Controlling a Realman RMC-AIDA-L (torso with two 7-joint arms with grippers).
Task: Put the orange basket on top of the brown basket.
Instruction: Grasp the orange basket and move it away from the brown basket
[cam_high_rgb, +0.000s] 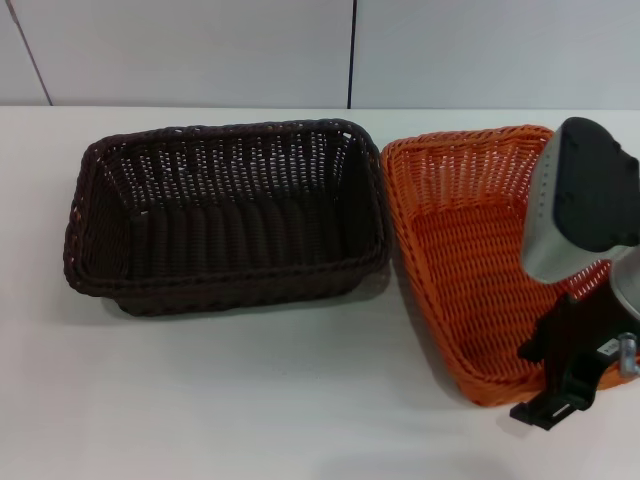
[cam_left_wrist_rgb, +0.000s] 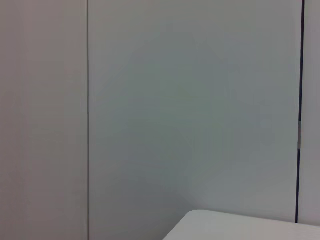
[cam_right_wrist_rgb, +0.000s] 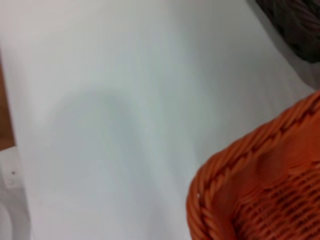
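1. Right now the right hand (cam_high_rgb: 560, 385) hangs over the near edge of the orange basket (cam_high_rgb: 455, 240). It is not grasping the rim yet; its jaws are still open.
2. The left hand is out of sight; its camera shows only a wall and a corner of the worktop (cam_left_wrist_rgb: 240, 227).
3. The orange basket sits on the white worktop (cam_high_rgb: 250, 390) at the right, turned a bit slantwise. Its far left corner is just beside the brown basket (cam_high_rgb: 225, 215), maybe touching.
4. The brown basket stands at the left, flat and upright, with its open top up.
5. Both baskets have nothing inside.
6. Bare worktop lies in front of both baskets and to the left of the brown one. A wall stands behind them.
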